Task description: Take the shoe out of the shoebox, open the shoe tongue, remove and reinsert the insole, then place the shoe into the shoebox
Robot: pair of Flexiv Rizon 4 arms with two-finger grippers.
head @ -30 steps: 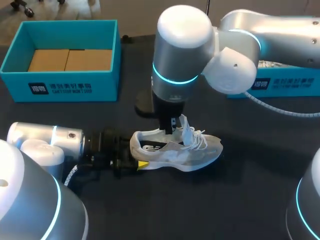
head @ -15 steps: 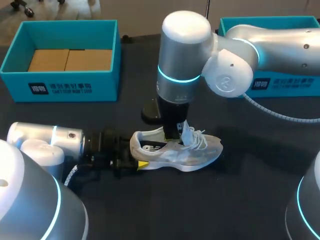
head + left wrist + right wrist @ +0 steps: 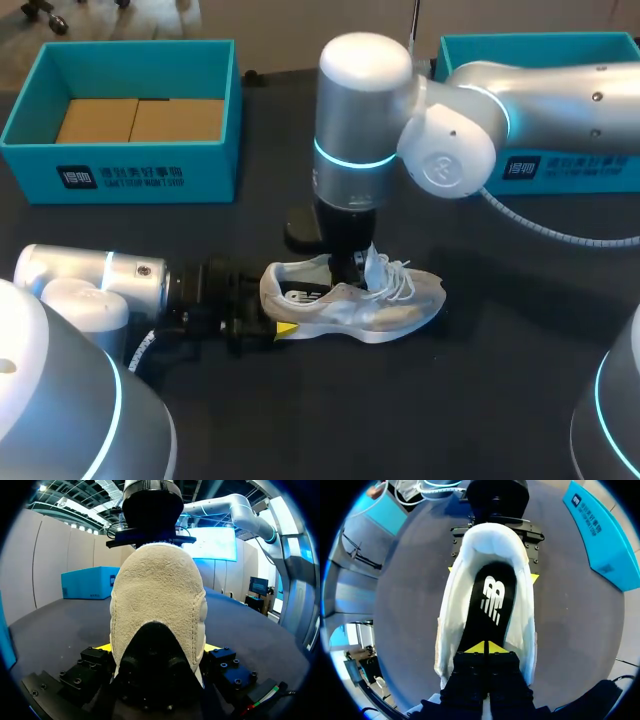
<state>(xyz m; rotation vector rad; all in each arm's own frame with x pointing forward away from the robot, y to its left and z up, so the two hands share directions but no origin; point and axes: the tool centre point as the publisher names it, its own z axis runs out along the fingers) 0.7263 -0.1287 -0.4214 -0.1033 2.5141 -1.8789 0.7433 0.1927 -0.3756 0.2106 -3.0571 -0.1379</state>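
A white and grey sneaker (image 3: 385,312) stands upright on the dark table, toe to the right. My left gripper (image 3: 272,315) lies low at its heel (image 3: 157,595), one yellow fingertip (image 3: 534,578) on each side and touching it. My right gripper (image 3: 485,647) comes straight down into the shoe's mouth just behind the raised tongue (image 3: 372,262). Its yellow tips are shut together and rest on the black insole (image 3: 487,600), which lies flat inside. The teal shoebox (image 3: 120,178) stands open at the back left, with brown cardboard in it.
A second teal box part (image 3: 565,168) lies at the back right, partly behind my right arm (image 3: 520,95). Bare dark table (image 3: 450,420) stretches in front of the shoe.
My right arm has come down and shifted slightly, bringing its shut fingers from above the shoe's mouth into it. The left gripper and shoe have stayed put.
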